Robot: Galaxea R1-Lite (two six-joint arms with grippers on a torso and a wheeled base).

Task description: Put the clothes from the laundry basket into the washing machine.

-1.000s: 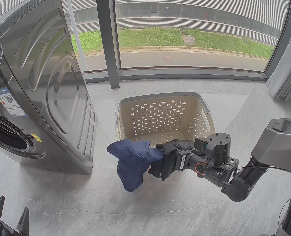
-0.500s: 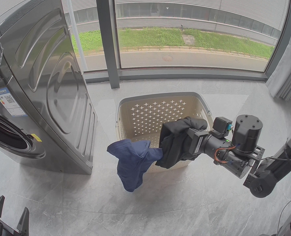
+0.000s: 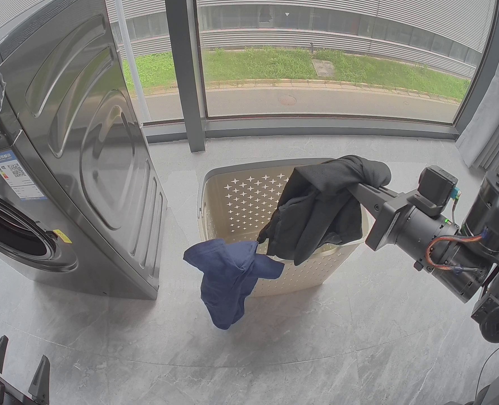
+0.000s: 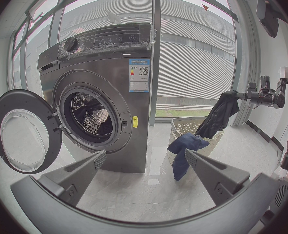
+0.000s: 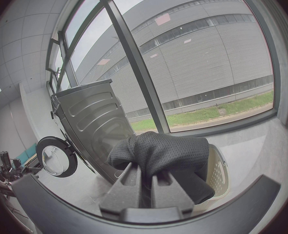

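Right jaws: clenched on the black garment (image 3: 317,209). Left jaws: released, nothing between them.

Head view. Black garment hung from the right jaws at centre right of frame, above the right part of the laundry basket (image 3: 244,198). Lower folds close to the near rim; contact cannot be told. Blue garment (image 3: 227,279) draped over the near left rim at centre of frame, hanging outside towards the floor (image 3: 317,355). Washing machine (image 3: 92,142) at left of frame, with the drum opening (image 3: 13,232) at the left edge. Left jaws at the lower left corner.

Left wrist view. Door (image 4: 24,130) swung wide open, drum (image 4: 88,114) unobstructed. Laundry basket (image 4: 186,125) near the side panel of the washing machine (image 4: 118,82). Blue garment (image 4: 183,150) over the rim, black garment (image 4: 220,114) suspended above.

Right wrist view. Black garment (image 5: 163,150) pinched between the fingers (image 5: 122,186) and bunched over their tips. Laundry basket (image 5: 218,176) beneath, washing machine (image 5: 95,121) beyond, door (image 5: 56,156) open.

Step in hand, by judgement: extraction of the black garment from the basket, with transfer to the drum not yet begun. Blue garment left for a later cycle.

Next move:
- Carry the load leftward, around the front corner of the machine, to the drum opening.
- Hold enough height for the trailing folds to clear the rim and the blue garment.
- Insert well past the opening before releasing.
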